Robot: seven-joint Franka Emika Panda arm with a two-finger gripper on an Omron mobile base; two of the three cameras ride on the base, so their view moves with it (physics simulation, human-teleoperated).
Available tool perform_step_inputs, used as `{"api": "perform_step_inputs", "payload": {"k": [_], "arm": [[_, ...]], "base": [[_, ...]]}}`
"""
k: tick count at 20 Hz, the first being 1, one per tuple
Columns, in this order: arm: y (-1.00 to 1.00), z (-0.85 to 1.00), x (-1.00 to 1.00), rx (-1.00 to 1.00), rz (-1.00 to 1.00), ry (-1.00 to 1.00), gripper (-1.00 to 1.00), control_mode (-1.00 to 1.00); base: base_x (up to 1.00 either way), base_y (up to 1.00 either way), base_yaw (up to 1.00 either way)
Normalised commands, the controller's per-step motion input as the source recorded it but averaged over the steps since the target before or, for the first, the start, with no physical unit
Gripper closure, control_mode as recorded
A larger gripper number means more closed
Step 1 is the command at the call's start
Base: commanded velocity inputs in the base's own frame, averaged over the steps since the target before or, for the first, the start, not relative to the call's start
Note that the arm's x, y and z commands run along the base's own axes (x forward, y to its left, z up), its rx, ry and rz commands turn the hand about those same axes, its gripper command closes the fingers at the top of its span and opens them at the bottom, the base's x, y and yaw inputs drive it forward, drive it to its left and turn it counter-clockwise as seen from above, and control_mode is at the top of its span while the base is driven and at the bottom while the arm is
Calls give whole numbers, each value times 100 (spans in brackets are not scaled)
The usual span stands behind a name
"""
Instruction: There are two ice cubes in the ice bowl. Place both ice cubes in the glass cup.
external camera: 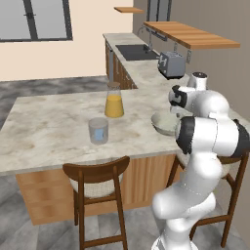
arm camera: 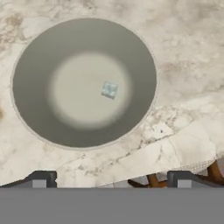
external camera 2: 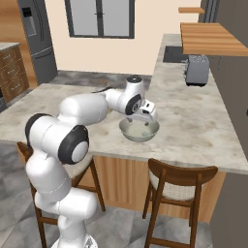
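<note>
The gripper (external camera 2: 145, 121) hangs right over the ice bowl (external camera 2: 139, 131), which sits near the front edge of the counter (external camera 2: 193, 126). A toaster (external camera 2: 197, 69) stands toward the back right edge. A wooden chair (external camera 2: 179, 186) tucks under the front edge.

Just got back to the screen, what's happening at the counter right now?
The gripper hangs over the ice bowl, fingers apart and holding nothing. One ice cube lies in the bowl. The glass cup stands off to the side near the juice carafe, with something pale blue inside, likely the other cube.
</note>
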Motion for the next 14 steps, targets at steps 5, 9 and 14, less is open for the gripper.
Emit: {"api": "perform_step_inputs", "payload": {"k": [5, 9, 14], "arm": [[-1, -16, 59, 0, -3, 15, -100, -100], [-1, -42, 35, 0, -5, 16, -100, -100], [-11, -48, 22, 0, -5, 10, -100, -100]], "base": [[0, 0, 0], [0, 0, 0], [0, 0, 0]]}}
